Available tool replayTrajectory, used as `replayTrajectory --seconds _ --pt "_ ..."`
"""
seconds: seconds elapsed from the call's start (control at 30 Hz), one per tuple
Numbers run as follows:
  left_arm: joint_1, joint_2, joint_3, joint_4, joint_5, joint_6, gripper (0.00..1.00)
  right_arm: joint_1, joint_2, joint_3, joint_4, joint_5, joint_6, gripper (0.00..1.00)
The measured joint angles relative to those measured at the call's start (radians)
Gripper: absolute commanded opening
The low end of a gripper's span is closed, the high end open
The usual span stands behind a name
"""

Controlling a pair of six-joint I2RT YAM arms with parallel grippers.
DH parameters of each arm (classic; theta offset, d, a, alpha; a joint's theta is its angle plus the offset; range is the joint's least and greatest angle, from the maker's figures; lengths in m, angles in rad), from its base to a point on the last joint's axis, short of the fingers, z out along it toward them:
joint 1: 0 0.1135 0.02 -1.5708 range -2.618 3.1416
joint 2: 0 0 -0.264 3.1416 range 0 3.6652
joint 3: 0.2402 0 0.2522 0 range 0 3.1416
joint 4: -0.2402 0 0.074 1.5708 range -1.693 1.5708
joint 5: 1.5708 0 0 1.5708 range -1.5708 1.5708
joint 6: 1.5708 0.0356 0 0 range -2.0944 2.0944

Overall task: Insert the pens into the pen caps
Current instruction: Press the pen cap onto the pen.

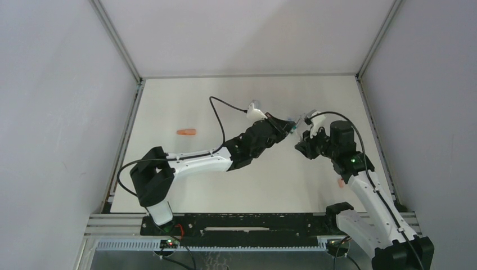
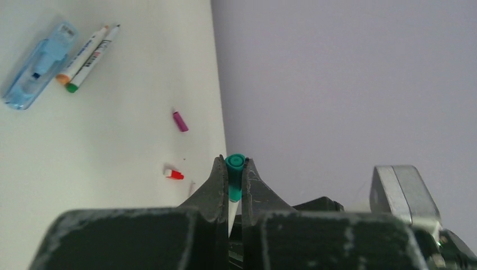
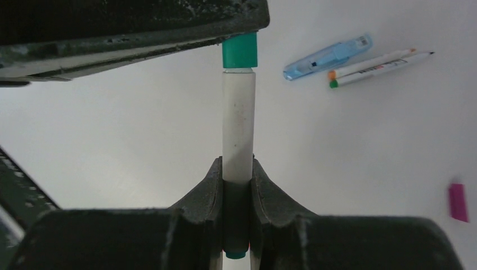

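Note:
My left gripper [image 2: 232, 161] is shut on a teal pen cap [image 2: 235, 175]. My right gripper [image 3: 237, 164] is shut on the white barrel of a pen [image 3: 238, 121]. The teal cap [image 3: 239, 50] sits on the far end of that barrel, between the left fingers [image 3: 140, 34]. In the top view the left gripper [image 1: 288, 128] and right gripper [image 1: 301, 140] meet above the right middle of the table. Two more white pens [image 3: 374, 61] [image 3: 388, 68] lie side by side next to a long light blue tool [image 3: 326, 56]. A magenta cap [image 3: 458, 201] lies apart from them.
A salmon-orange object [image 1: 186, 133] lies alone on the left of the table. A small red and white piece [image 2: 174, 174] lies near the table's edge. Grey walls close the table [image 1: 185, 107] in on three sides.

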Motion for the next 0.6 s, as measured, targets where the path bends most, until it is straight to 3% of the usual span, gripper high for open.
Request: replayTrajectory --seconds 0.13,0.23,0.6 --pt "0.0 -0.002 -0.041 0.101 0.007 0.019 0.0 -0.061 0.0 -0.016 0.035 -0.133 0.08 0.0" --pt "0.0 -0.001 -0.04 0.083 0.016 0.049 0.0 -0.071 0.001 -0.031 0.043 -0.16 0.086 0.0" --pt "-0.025 0.105 0.164 -0.202 0.027 0.139 0.0 0.053 -0.007 -0.064 -0.014 0.236 -0.163 0.0"
